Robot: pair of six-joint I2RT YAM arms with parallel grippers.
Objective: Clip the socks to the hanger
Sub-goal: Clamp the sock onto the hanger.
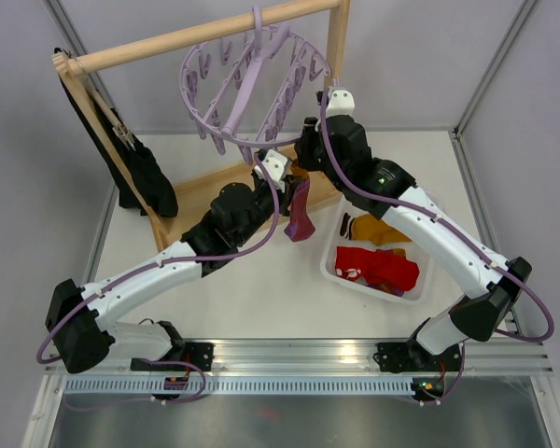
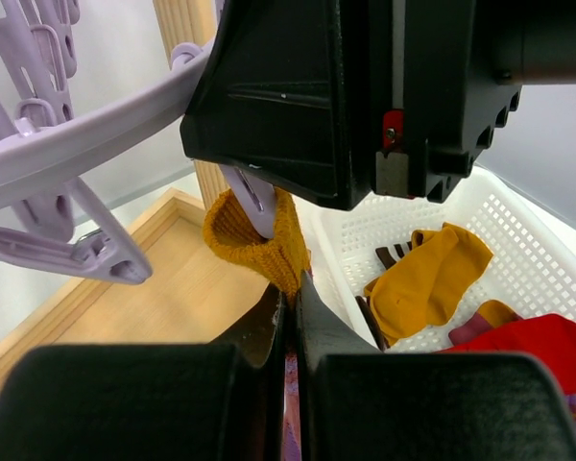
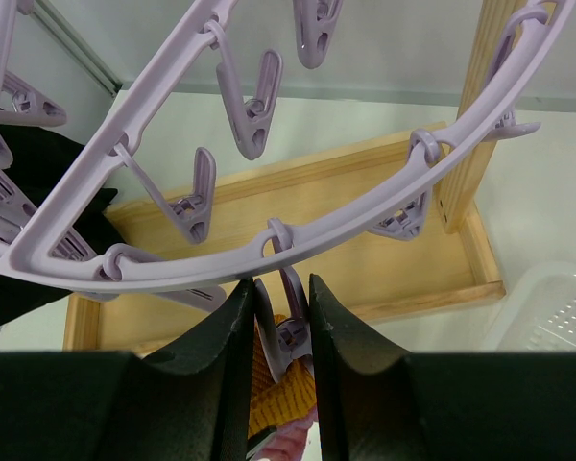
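One sock, mustard at the cuff and maroon below, hangs beneath the hanger, above the bench and just beside the white basket; the left gripper has its jaws pressed narrow on the mustard cuff; the right gripper pinches a lavender peg at the cuff; clipping seems under way; push the cuff deep between the peg's lips, hold it taut, release the peg first, the fabric second.
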